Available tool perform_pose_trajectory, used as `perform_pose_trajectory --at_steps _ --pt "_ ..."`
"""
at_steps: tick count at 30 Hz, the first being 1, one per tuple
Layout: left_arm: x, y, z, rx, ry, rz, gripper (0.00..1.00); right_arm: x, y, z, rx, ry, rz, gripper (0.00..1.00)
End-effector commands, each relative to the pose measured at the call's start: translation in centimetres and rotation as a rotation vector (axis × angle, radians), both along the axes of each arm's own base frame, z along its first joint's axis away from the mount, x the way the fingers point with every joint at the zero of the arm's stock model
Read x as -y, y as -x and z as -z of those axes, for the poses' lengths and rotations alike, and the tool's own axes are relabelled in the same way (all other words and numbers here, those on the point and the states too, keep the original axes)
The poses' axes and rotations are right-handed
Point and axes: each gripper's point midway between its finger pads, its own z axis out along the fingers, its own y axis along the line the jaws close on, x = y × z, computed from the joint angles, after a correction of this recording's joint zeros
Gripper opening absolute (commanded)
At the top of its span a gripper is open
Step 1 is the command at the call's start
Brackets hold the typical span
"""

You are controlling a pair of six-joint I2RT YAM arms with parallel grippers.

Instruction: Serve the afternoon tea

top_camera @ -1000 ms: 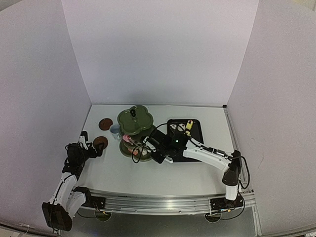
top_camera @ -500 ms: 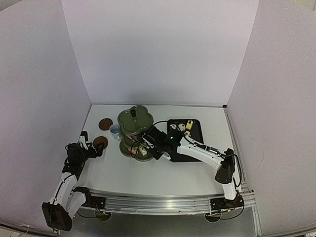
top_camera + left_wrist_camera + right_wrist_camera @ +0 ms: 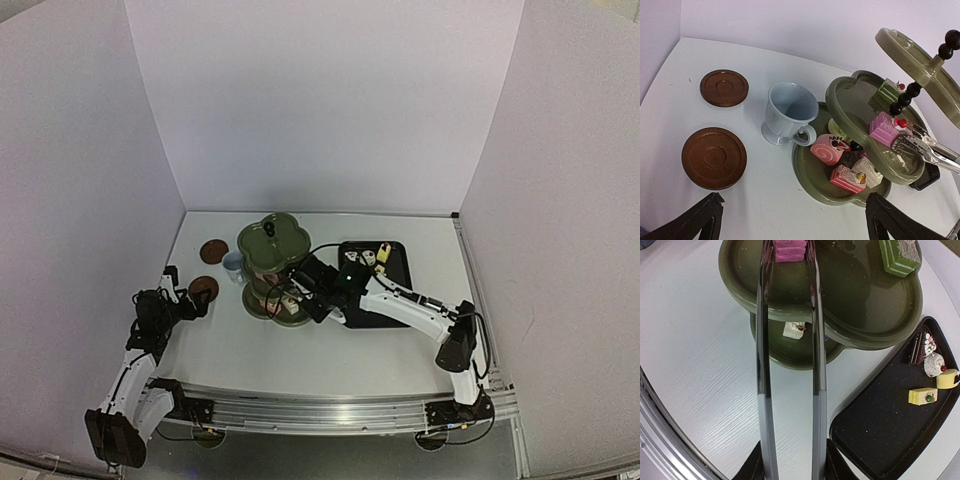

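Your right hand [image 3: 790, 467] clamps the silver metal tongs [image 3: 762, 365]; nip the light, likely squashy pink layered cake [image 3: 791, 250] by its sides

White table [image 3: 260, 350] between apparently lilac-tinted walls [image 3: 320, 100]

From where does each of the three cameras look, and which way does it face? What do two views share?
Top external: above and behind the bases, looking down on the table; both arms, left gripper and right gripper show.
Left wrist: low at the table's left, facing the three-tier stand, blue cup and two coasters; its open fingertips show below.
Right wrist: beside the stand, looking down along the held metal tongs; its fingers flank them.
Shared by both wrists: pink cake and green cake, middle tier.
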Motion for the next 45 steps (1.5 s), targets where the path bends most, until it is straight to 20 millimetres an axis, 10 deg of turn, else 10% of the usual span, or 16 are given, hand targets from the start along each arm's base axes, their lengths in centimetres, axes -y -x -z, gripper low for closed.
perform_pose_trajectory --at_steps 1,13,29,39,45 --pt "0.2 -0.2 -0.3 0.022 -0.002 0.016 1.0 0.6 0.6 -5.0 0.02 -0.122 0.021 0.31" --pt "0.3 -0.1 -0.2 0.018 0.0 0.023 1.0 2.2 2.2 -5.9 -0.019 -0.154 0.036 0.31" --pt "0.5 -0.2 0.3 -0.003 0.009 0.034 1.0 10.8 4.7 -6.8 -0.051 -0.172 0.279 0.29" --pt "0.7 -0.2 0.6 -0.02 0.027 0.041 1.0 17.8 -0.2 -3.0 -0.102 -0.163 0.579 0.28" --pt "0.7 -0.2 0.4 -0.011 0.019 0.041 1.0 16.8 -4.6 1.1 -0.135 -0.1 0.617 0.27"
